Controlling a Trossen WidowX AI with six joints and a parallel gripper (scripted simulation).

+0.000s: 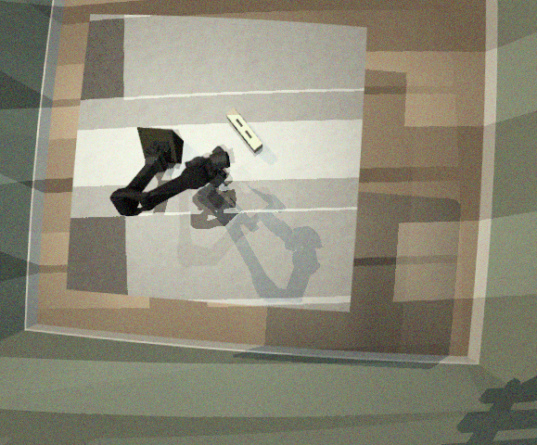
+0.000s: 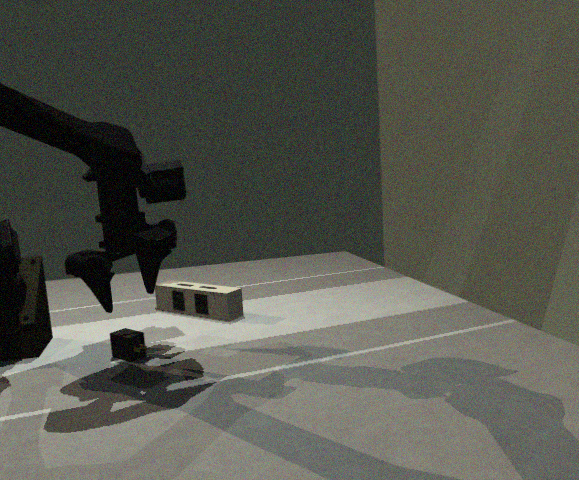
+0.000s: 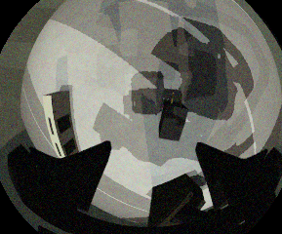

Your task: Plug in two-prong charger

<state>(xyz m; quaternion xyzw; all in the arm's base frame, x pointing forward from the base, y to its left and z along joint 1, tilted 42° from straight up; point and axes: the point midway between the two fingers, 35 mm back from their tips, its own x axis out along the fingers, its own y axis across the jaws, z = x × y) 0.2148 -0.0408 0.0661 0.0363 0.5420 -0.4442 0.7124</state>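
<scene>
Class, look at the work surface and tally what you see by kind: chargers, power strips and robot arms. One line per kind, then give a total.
Chargers: 1, the small black charger lying under the open, empty gripper.
Power strips: 1, the beige power strip.
Robot arms: 1, the black arm.
Total: 3

Charger (image 2: 127, 344) hidden in the top view beneath the arm (image 1: 172, 184) and wrist. Prongs too small and dim to count in the exterior view; only a faint glint at the right face. In the wrist view, charger (image 3: 174, 120) distinct from surrounding shadows, prongs visible as a small glint. Power strip (image 3: 61, 124) squeezed against the left of the fisheye circle, outlets smeared. Arm base (image 2: 5, 310) cut off by the left edge of the exterior view.
</scene>
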